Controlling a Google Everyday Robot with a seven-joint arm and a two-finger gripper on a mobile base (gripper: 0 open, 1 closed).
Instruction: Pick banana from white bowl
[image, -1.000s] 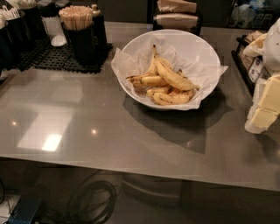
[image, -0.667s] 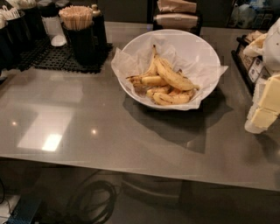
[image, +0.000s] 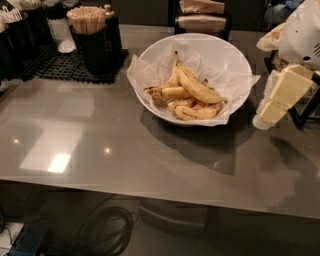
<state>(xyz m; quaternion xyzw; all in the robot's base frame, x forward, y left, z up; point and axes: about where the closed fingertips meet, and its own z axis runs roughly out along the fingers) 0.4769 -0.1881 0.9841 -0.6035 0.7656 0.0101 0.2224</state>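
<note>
The white bowl (image: 226, 56) stands at the back middle of the grey table, lined with crinkled white paper. Several bananas lie piled in it. The banana (image: 198, 87), the longest and thickest, lies on top of the pile, slanting from upper left down to the right, yellow with brown speckles. My gripper (image: 274, 107), cream-coloured under the white arm, hangs at the right, just beside the bowl's right rim and above the table. It holds nothing that I can see.
A black holder of wooden stir sticks (image: 89, 29) and other black containers stand on a black mat (image: 55, 67) at the back left. A napkin holder (image: 202, 15) is behind the bowl. Cables (image: 107, 230) lie under the table's front edge.
My gripper has moved left and a little up, closer to the bowl's right rim. The bowl and bananas have not moved.
</note>
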